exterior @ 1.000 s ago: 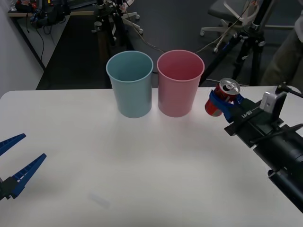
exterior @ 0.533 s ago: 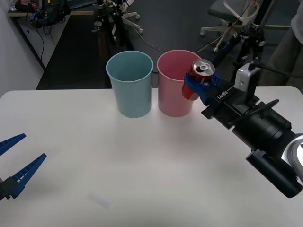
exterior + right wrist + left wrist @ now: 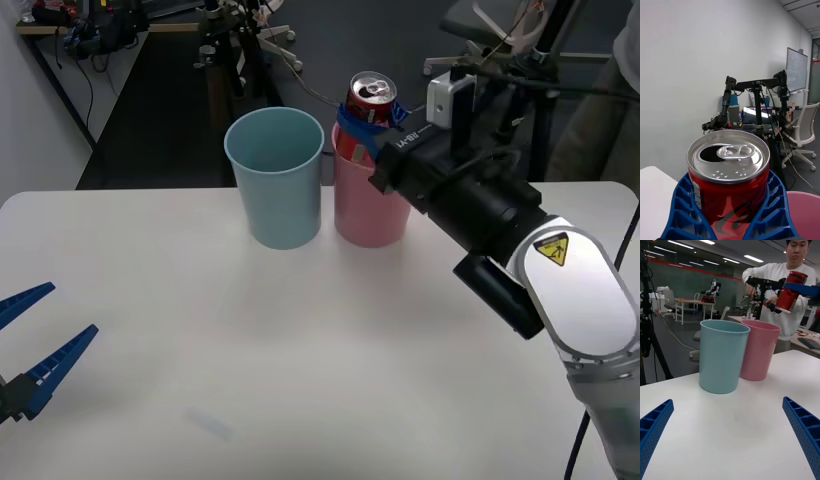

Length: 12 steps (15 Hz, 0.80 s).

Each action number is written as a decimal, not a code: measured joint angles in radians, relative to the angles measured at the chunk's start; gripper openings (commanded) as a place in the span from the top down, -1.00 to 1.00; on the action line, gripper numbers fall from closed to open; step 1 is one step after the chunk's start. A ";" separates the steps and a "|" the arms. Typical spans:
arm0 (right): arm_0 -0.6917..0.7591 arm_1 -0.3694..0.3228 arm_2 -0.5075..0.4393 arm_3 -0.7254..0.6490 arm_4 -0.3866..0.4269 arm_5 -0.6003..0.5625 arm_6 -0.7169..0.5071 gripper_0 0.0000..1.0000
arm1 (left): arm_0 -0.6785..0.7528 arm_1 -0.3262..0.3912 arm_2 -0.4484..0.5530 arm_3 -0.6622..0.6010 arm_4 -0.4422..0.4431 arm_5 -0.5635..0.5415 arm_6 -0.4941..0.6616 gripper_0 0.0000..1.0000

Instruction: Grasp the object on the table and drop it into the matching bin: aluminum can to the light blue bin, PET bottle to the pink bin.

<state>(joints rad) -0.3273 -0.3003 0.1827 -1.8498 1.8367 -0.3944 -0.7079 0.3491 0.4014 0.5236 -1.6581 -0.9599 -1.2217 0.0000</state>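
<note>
Dark grey floor (image 3: 340, 50) past the worktop's far edge, a white wall (image 3: 696, 67), a whiteboard (image 3: 796, 69), white office chairs (image 3: 803, 131), black tripods (image 3: 525, 110), and ceiling strip lights (image 3: 752, 258) overhead.

Premises: a robotics lab or research workspace within an office-type building. Evidence follows. A large white table (image 3: 300, 330) with rounded corners stands on dark floor covering. Behind it are black tripods (image 3: 520, 110) with trailing cables (image 3: 330, 95), and wheeled office chairs (image 3: 470, 40). The right wrist view shows plain white walls, a wall-mounted whiteboard (image 3: 795, 70), a black articulated rig (image 3: 752, 97) above a cluttered bench, and a white swivel chair (image 3: 803, 131). The left wrist view shows long ceiling strip lights (image 3: 715, 255), a dark green rear wall, worktables (image 3: 688, 305) carrying equipment, and a second robot-like machine (image 3: 713, 290) standing further back.
</note>
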 measured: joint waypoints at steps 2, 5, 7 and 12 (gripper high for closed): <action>-0.058 0.035 0.001 0.055 0.073 0.000 -0.051 1.00 | 0.000 0.000 0.000 0.000 0.000 0.000 0.000 -1.00; -0.149 0.085 0.001 0.155 0.173 0.001 -0.122 1.00 | 0.000 0.000 0.000 0.000 0.000 0.000 0.000 -1.00; -0.207 0.114 0.001 0.228 0.219 0.011 -0.145 1.00 | 0.000 0.000 0.000 0.000 0.000 0.000 0.000 -1.00; -0.340 0.185 0.005 0.423 0.242 0.043 -0.149 1.00 | 0.000 0.000 0.000 0.000 0.000 0.000 0.000 -1.00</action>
<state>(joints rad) -0.6671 -0.1157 0.1873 -1.4270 2.0787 -0.3516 -0.8572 0.3491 0.4014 0.5236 -1.6581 -0.9599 -1.2217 0.0000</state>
